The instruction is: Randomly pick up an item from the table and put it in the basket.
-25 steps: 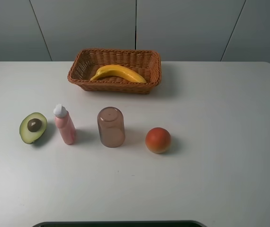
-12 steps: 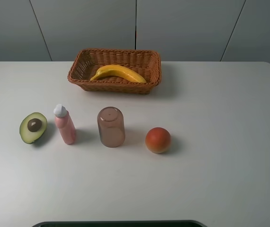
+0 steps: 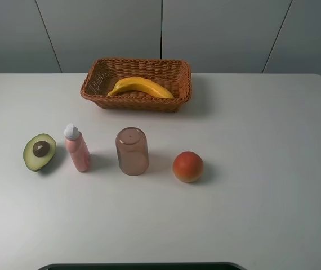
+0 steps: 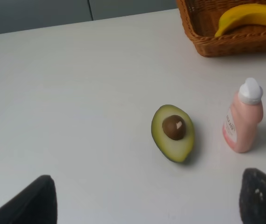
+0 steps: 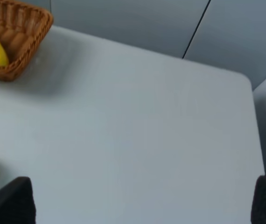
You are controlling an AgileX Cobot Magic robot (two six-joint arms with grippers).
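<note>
The banana (image 3: 141,87) lies inside the wicker basket (image 3: 177,76) at the far side of the white bench (image 3: 262,169), resting lengthwise on the basket floor, and by the look of it the job is done. Neither arm shows in the high view at all. The left hand (image 4: 147,205) sits wide open over the bench, its two dark fingertips (image 4: 30,203) at the picture's corners with nothing between them; the right hand (image 5: 142,205) is spread open too, and empty.

Lined up nearer the robot: a halved avocado (image 3: 39,151), a pink bottle (image 3: 77,148) with a white cap, a translucent brownish cup (image 3: 132,151) standing mouth-down, and a round red-orange fruit (image 3: 188,166).

What could go wrong? If either arm swings forward low, the upright bottle is the likeliest thing to topple, being tall and narrow, and the round fruit would roll off at a nudge. The left hand hangs closest to avocado and bottle, so that is the pair to watch.

Hard to read: both wrist views cut the basket off, showing only a corner and part of the banana. The fruit is a mere sliver at the right wrist picture's edge. A dark strip along the high view's near edge is unidentifiable.
</note>
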